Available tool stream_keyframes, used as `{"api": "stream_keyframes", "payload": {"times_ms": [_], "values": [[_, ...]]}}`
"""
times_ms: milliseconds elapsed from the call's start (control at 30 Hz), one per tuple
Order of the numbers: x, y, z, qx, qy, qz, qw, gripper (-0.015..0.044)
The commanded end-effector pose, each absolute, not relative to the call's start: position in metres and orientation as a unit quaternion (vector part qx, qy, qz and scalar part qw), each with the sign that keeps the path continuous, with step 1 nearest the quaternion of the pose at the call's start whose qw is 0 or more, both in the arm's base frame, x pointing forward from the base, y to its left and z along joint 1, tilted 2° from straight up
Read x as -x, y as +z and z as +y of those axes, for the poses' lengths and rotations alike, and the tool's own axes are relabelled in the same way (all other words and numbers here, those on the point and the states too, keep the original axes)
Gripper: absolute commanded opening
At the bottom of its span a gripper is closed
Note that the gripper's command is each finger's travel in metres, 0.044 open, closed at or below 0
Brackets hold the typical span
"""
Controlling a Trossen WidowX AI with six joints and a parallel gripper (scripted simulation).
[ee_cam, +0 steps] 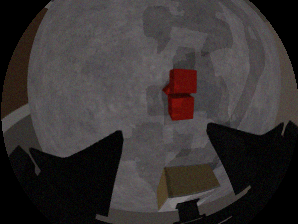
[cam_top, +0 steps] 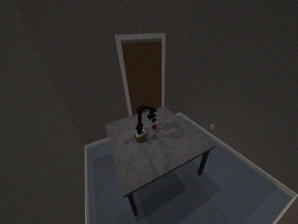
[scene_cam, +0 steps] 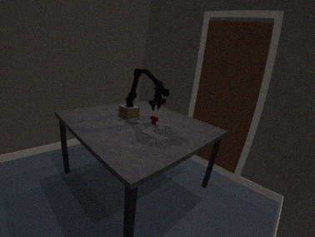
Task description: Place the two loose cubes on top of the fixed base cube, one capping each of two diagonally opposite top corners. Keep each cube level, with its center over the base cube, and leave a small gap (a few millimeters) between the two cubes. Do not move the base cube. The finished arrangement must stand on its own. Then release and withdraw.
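A small cluster of red cubes (cam_top: 154, 126) (scene_cam: 154, 119) sits on the grey table (cam_top: 169, 158) (scene_cam: 125, 150), a little way from the arm's base. In the wrist view, one red cube (ee_cam: 182, 82) and another red cube (ee_cam: 180, 107) lie close together, with a sliver of red (ee_cam: 168, 88) at their left. I cannot tell the base cube apart from the loose ones. My gripper (cam_top: 153, 118) (scene_cam: 156, 106) (ee_cam: 167, 132) hangs above the cluster, apart from it. It is open wide and empty, with its dark fingers at the bottom of the wrist view.
The arm stands on a tan mounting block (cam_top: 140, 135) (scene_cam: 128, 111) (ee_cam: 189, 183) near the table's back edge. A brown door in a white frame (cam_top: 142, 71) (scene_cam: 233, 88) is behind the table. The room is dim.
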State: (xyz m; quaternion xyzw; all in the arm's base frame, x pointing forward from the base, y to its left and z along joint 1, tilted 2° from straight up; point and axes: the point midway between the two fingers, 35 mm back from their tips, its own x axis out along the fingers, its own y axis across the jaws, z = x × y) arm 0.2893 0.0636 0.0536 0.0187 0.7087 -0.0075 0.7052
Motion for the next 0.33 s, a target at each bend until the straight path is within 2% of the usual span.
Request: {"api": "stream_keyframes", "payload": {"times_ms": [0, 133, 300], "values": [[-0.288, 0.056, 0.113, -0.015, 0.001, 0.706, 0.709, 0.0400], [-0.281, 0.059, 0.148, -0.020, 0.000, 0.710, 0.704, 0.0400], [-0.280, 0.059, 0.152, -0.021, 0.000, 0.711, 0.703, 0.0400]]}}
